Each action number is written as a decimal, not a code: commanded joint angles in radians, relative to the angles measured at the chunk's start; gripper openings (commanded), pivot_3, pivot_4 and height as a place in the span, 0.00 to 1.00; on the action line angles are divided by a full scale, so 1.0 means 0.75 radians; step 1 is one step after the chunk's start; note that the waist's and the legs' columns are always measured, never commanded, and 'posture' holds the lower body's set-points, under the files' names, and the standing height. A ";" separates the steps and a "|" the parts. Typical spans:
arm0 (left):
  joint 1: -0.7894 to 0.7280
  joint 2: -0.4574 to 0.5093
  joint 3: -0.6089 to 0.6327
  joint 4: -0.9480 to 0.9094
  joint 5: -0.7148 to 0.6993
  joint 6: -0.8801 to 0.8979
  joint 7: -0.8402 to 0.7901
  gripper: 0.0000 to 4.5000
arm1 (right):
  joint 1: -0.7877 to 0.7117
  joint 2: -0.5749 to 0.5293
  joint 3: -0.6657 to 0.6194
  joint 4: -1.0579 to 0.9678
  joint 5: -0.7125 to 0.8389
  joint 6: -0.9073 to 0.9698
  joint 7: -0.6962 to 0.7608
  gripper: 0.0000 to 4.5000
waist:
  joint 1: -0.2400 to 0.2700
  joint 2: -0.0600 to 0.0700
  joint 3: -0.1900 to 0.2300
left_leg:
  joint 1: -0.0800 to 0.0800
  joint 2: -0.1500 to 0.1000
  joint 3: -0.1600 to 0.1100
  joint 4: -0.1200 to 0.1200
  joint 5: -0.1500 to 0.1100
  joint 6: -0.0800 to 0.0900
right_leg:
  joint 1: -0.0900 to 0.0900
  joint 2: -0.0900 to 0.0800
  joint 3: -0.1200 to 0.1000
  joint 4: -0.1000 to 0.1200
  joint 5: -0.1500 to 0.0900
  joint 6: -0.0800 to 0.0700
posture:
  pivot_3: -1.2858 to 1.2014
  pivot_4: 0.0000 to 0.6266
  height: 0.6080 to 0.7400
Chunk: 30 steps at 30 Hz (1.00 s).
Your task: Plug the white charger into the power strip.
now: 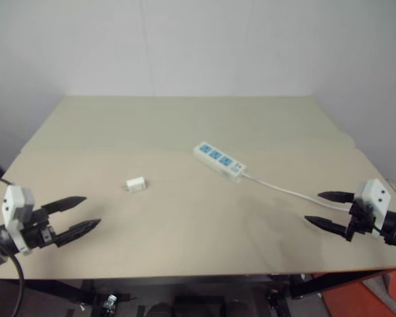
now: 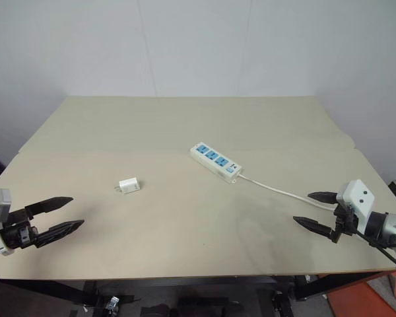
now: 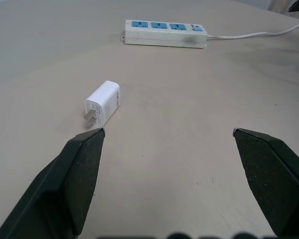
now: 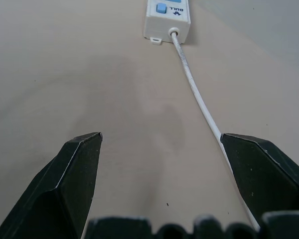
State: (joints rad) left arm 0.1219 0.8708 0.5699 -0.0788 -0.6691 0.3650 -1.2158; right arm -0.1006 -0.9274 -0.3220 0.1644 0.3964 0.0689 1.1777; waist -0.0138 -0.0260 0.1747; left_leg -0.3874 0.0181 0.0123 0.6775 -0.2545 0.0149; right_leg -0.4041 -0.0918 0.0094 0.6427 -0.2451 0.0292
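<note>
On the beige table (image 1: 185, 125) the white charger (image 1: 136, 184) lies on its side, left of the middle and a little toward the near edge, with bare surface all round it; in the left wrist view its metal prongs point back toward the gripper. Well apart from it, to the right and farther back, the power strip (image 1: 219, 160) sits at a slant, its blue sockets facing up and its switch end turned toward the near right. From that end a thin white cable (image 1: 284, 189) runs over the tabletop toward the right edge, passing close by the right gripper. Both arms hang out at the table's near corners. The left gripper (image 1: 74, 215) hovers above the near left part of the table, its two black fingers spread wide and holding nothing, the charger lying ahead of it with open surface between. The right gripper (image 1: 329, 209) hovers near the right edge, fingers likewise spread wide and empty; in its wrist view the cable runs just inside one finger (image 4: 261, 169), and I cannot tell whether they touch. Between the two grippers the whole near strip of the table is bare, and so is the far half behind the power strip, up to the pale wall (image 1: 198, 46).
</note>
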 commanded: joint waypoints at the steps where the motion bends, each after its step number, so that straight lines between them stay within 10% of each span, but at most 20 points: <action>1: -0.013 0.008 0.027 -0.025 -0.004 -0.026 0.005 1.00 | 0.001 -0.032 -0.053 -0.038 0.017 0.003 -0.001 1.00 | 0.000 0.000 0.000 | 0.000 0.000 0.000 0.000 0.000 0.000 | 0.000 0.000 0.000 0.000 0.000 0.000 | 0.52 0.24 1.00; 15: -0.066 -0.003 -0.016 -0.036 -0.013 -0.011 0.031 1.00 | -0.194 0.059 0.094 0.042 -0.076 -0.002 -0.110 1.00 | -0.007 -0.001 0.000 | 0.002 0.000 0.001 0.000 0.000 0.000 | 0.000 0.001 0.002 0.001 0.000 0.000 | 0.52 0.24 1.00; 30: -0.200 -0.029 -0.151 -0.068 -0.009 0.004 0.076 1.00 | -1.060 0.458 0.447 1.213 -0.460 -0.421 -0.225 1.00 | -0.010 -0.001 0.000 | -0.003 0.000 0.003 -0.001 0.000 0.000 | -0.005 0.000 0.003 0.000 0.001 -0.001 | 0.52 0.24 1.00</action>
State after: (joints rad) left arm -0.0253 0.8490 0.4485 -0.0971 -0.6689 0.3745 -1.1643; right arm -0.8575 -0.5821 0.0165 1.0201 0.0712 -0.2020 1.0269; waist -0.0214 -0.0266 0.1744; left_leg -0.3895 0.0178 0.0150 0.6770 -0.2544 0.0147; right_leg -0.4079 -0.0922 0.0119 0.6431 -0.2441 0.0287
